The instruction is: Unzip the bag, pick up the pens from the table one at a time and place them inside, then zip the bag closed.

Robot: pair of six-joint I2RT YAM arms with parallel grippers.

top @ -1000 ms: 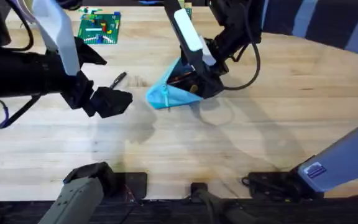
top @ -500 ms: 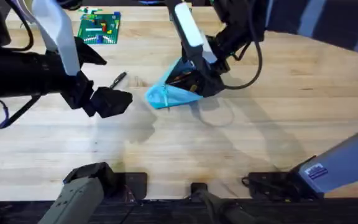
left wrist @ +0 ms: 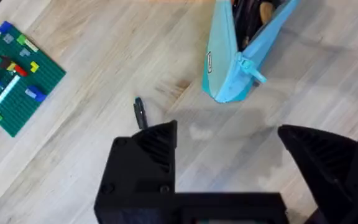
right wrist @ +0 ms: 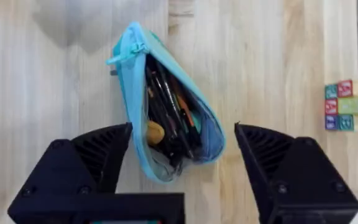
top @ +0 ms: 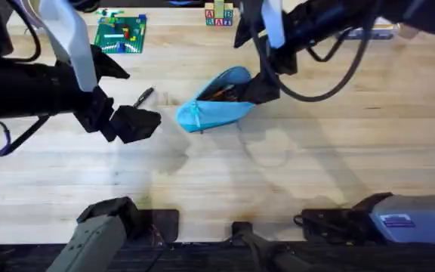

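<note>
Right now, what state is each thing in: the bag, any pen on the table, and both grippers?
bag: unzipped, mouth gaping, pens and other items inside, lying on the table.
pen: lying loose on the table, outside the bag.
left gripper: open, empty, over the table near the pen.
right gripper: open, empty, above the bag.

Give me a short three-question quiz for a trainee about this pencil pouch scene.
1. True or false: the pouch is zipped shut.
2. Which pincer hangs right over the pouch? A) the left pincer B) the right pincer
3. Fill the gap: a loose pen lies on the table between the pouch and the green ____ plate.

Key: 1 false, it gapes open with pens inside; 2 B; 3 brick.
</note>
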